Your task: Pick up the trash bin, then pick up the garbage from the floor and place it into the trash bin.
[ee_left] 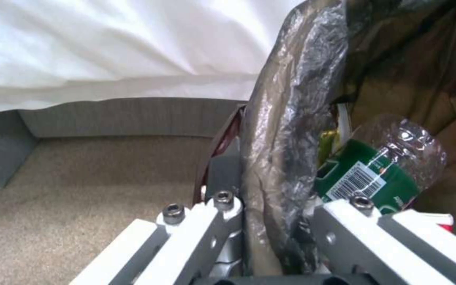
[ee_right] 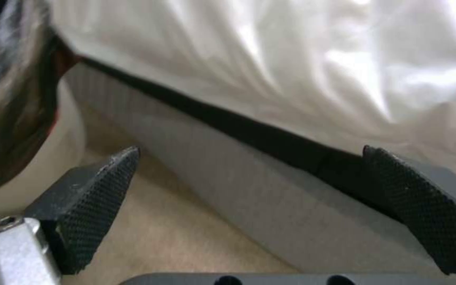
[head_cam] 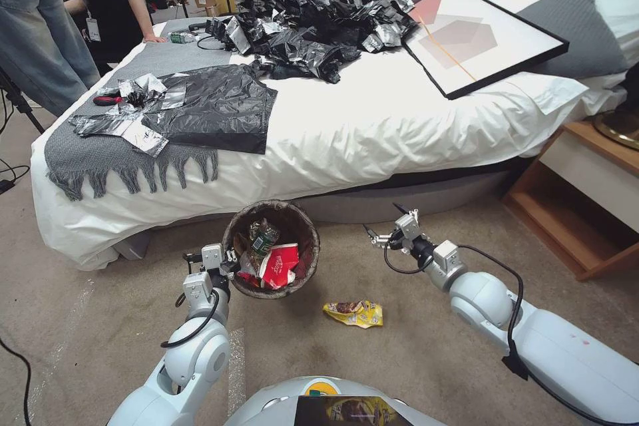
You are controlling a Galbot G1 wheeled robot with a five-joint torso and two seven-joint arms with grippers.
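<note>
The trash bin [head_cam: 234,226], round with a dark liner over its rim, is in front of the bed. My left gripper [head_cam: 228,262] is shut on its near-left rim; in the left wrist view the fingers [ee_left: 223,186] clamp the lined rim [ee_left: 286,150]. Inside lie a red-and-white paper cup [head_cam: 279,265] and a green-labelled bottle [head_cam: 263,237] [ee_left: 368,178]. One piece of garbage, a yellow snack bag [head_cam: 353,313], lies on the carpet right of the bin. My right gripper [head_cam: 384,221] [ee_right: 254,190] hangs open and empty above the floor, beyond the snack bag, near the bed base, its pads [ee_right: 96,206] wide apart.
The bed [head_cam: 373,126] carries glossy black plastic bags [head_cam: 219,103], a grey throw and a framed picture [head_cam: 476,33]. A wooden nightstand [head_cam: 579,206] stands at the right. People and a tripod are at the far left. Open carpet lies around the snack bag.
</note>
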